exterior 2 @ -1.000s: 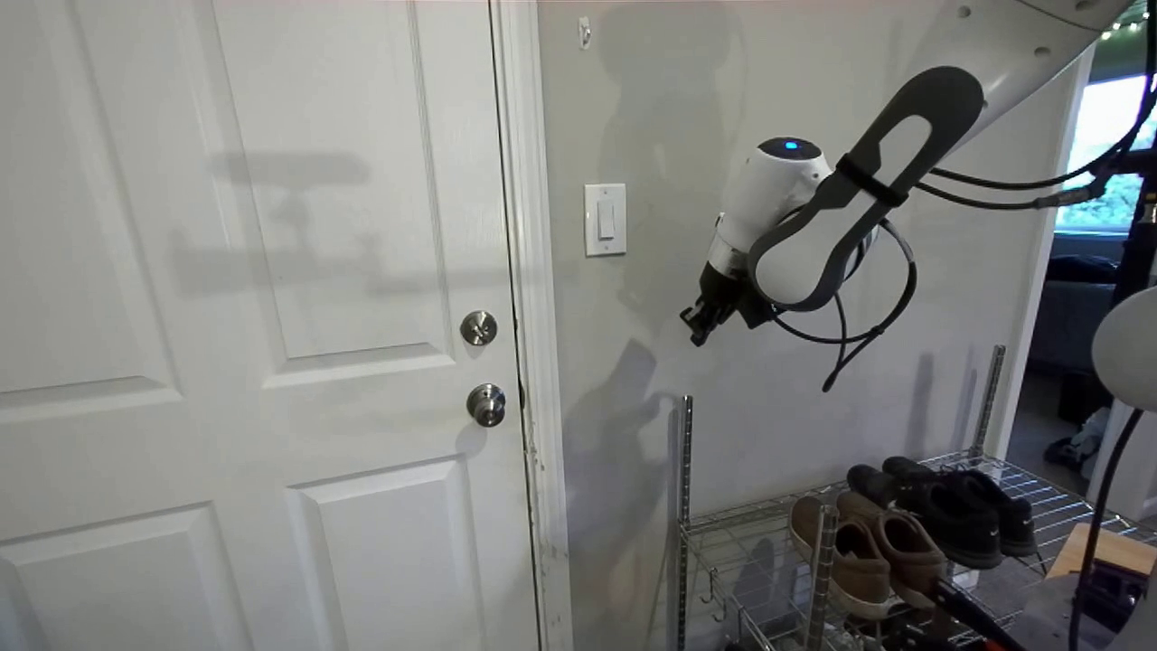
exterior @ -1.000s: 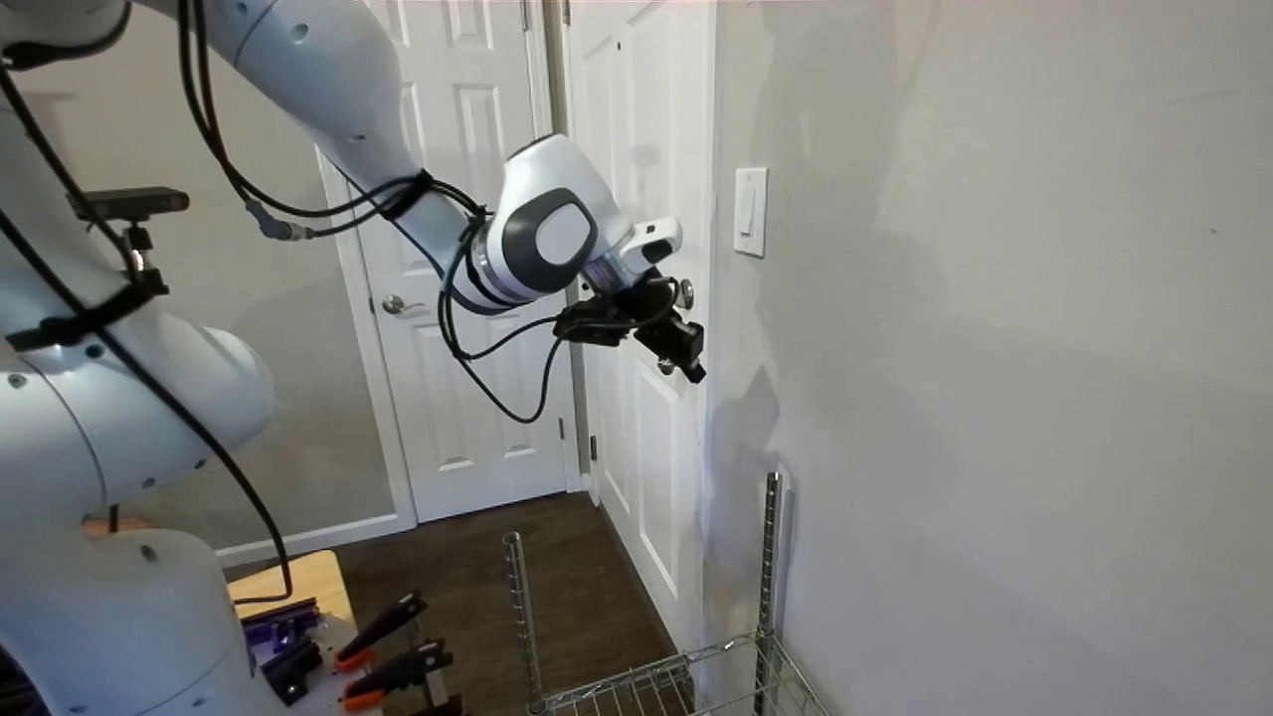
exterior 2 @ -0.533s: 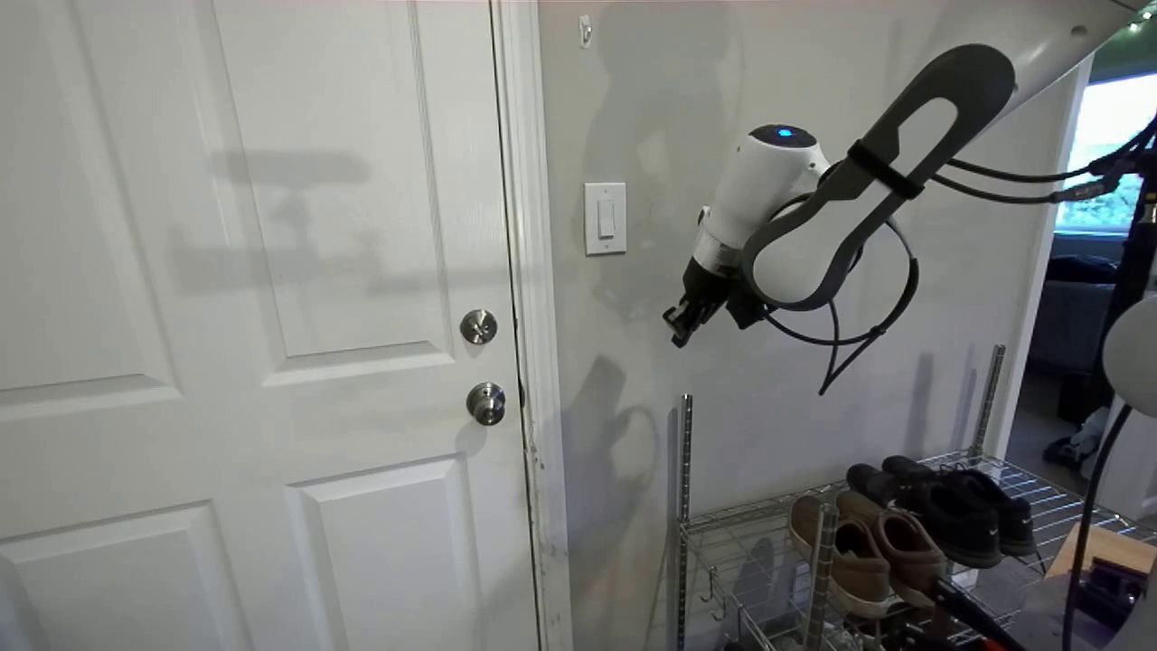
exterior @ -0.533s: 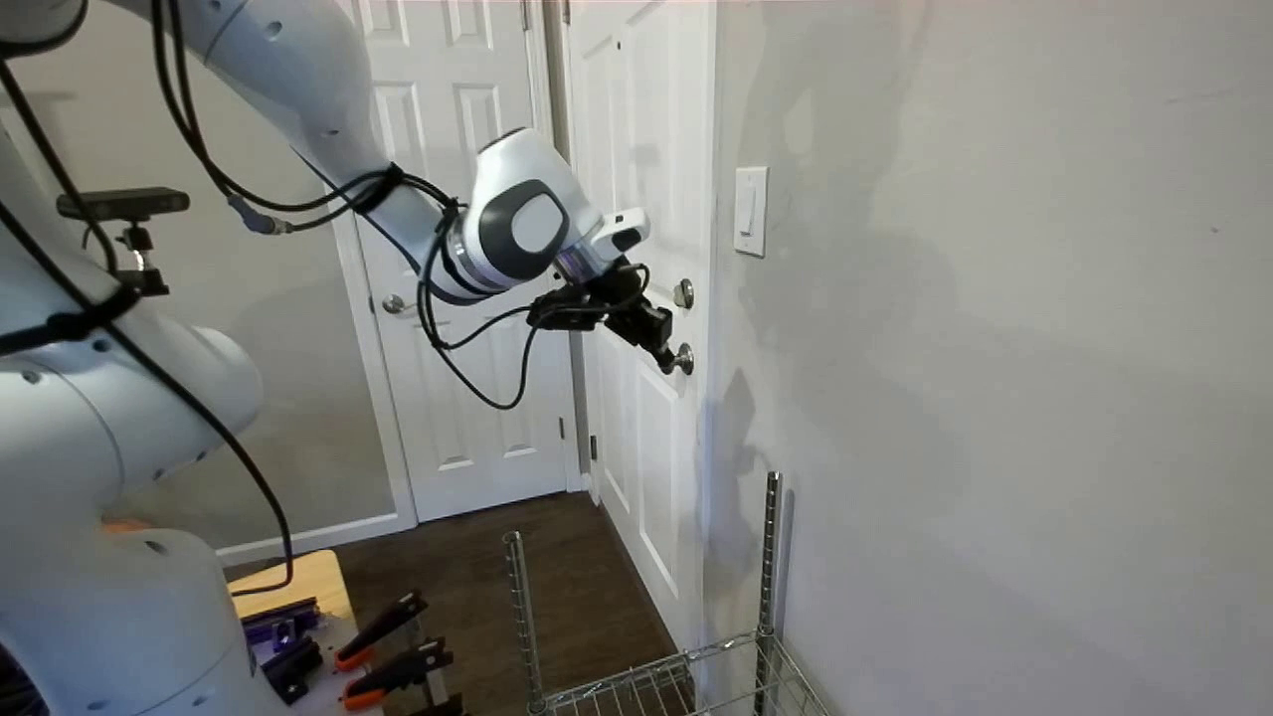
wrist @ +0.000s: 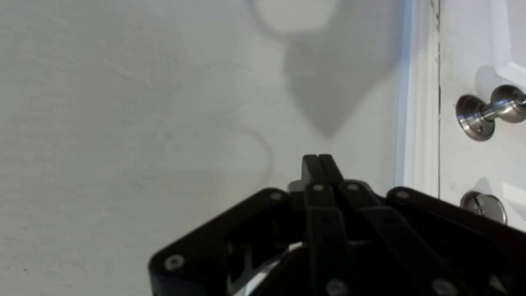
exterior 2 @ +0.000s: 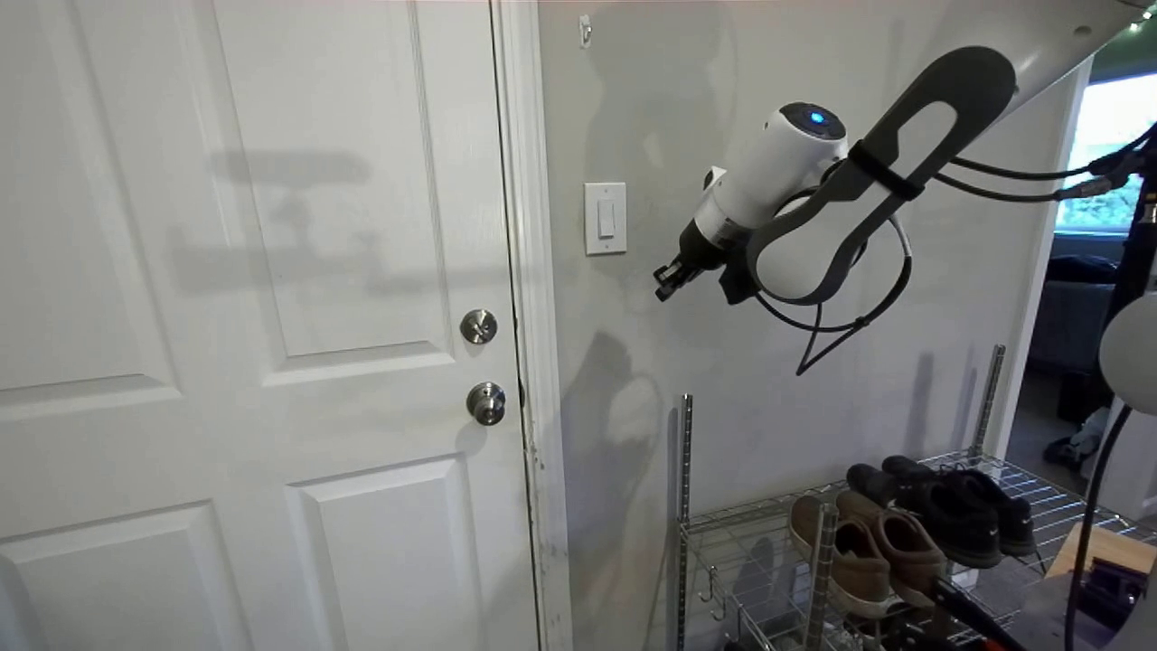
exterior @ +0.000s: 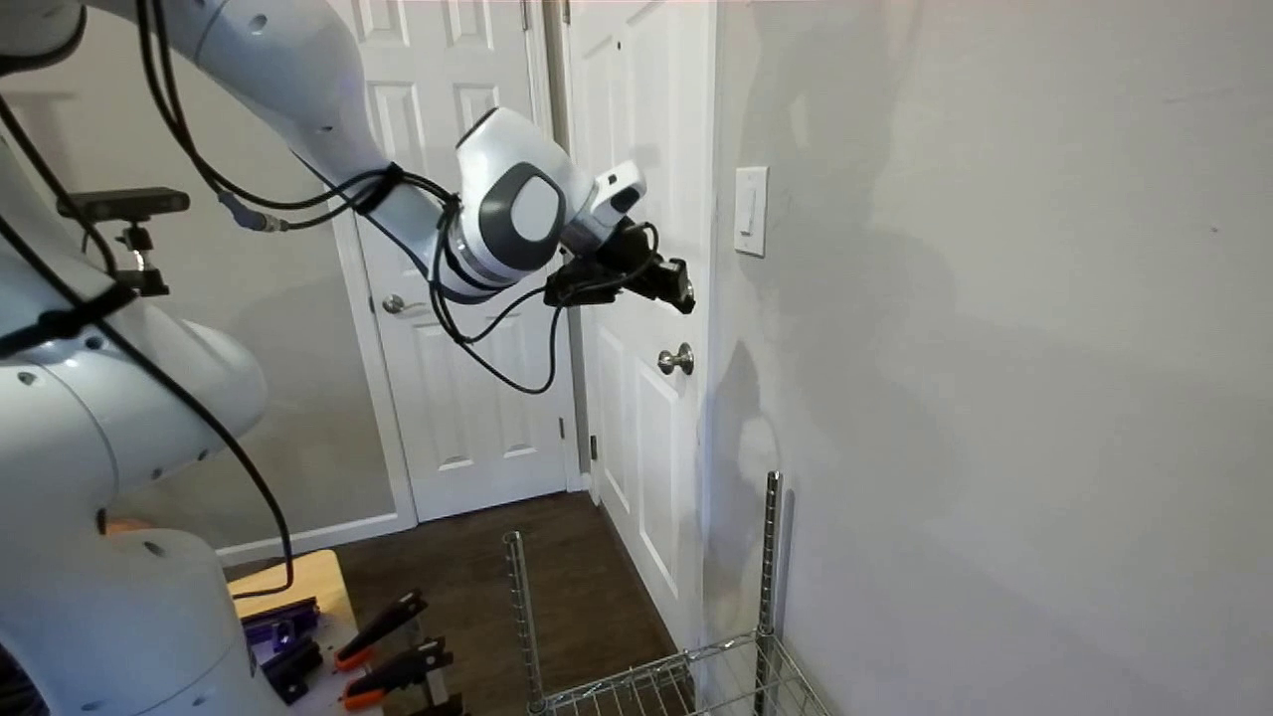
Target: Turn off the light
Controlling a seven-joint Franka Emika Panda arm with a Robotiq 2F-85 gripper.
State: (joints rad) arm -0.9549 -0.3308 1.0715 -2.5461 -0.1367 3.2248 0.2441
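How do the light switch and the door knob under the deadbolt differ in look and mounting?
The light switch is an upright rectangle; the door knob is round. The light switch is white, while the door knob is silvery metal. The light switch sits nearly flat on the wall, whereas the door knob projects from the door. Both are on upright surfaces.

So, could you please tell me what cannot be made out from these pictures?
Wall switch: not identifiable in the wrist view; the claw may cover it.
Deadbolt: mostly behind the claw in an exterior view.
Wire rack: cut off by the bottom edge in both exterior views.
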